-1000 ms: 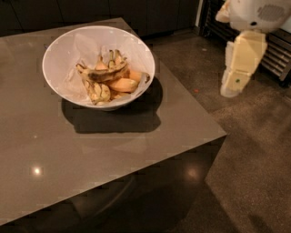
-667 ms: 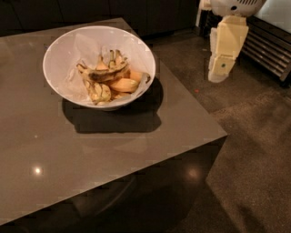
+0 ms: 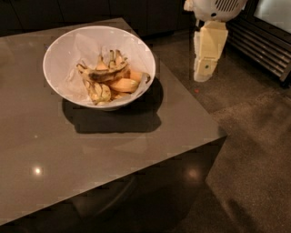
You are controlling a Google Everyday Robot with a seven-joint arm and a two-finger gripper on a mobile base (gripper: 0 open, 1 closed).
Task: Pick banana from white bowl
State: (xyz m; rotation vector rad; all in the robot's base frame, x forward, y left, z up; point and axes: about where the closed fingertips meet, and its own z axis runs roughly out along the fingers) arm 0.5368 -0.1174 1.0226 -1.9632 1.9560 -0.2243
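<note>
1. Camera view: cream-white two-finger gripper (image 3: pixel 203 73) at top right, hanging tip-down under a rounded white arm housing (image 3: pixel 213 7).
2. Sits off the table's right edge, over the dark speckled floor (image 3: pixel 254 150), in front of a dark slatted grille (image 3: pixel 261 48).
3. Gripper opening: cannot tell from this angle. Nothing seen in its hold.
4. Well apart from the large round deep white bowl (image 3: pixel 58 53), with bare tabletop and the table edge between them.
5. Bowl upright on the glossy grey-brown tabletop (image 3: pixel 91 154), toward the far side, throwing a dark shadow onto the table in front and to the right.
6. Crinkled white paper lining (image 3: pixel 86 48) showing along the bowl's inner back wall.
7. Long curved yellow banana with dark brown-black bruised patches (image 3: pixel 105 75) inside the bowl, lying across the top of the fruit pile, both ends curving upward.
8. Smooth orange-yellow plump fruit (image 3: pixel 122 84) touching it on the right side of the pile.
9. Shorter brown-speckled bananas (image 3: pixel 97 92) underneath, toward the bowl's near wall.
10. Banana not in contact with the gripper.
11. One small light glint on the tabletop near the front.
</note>
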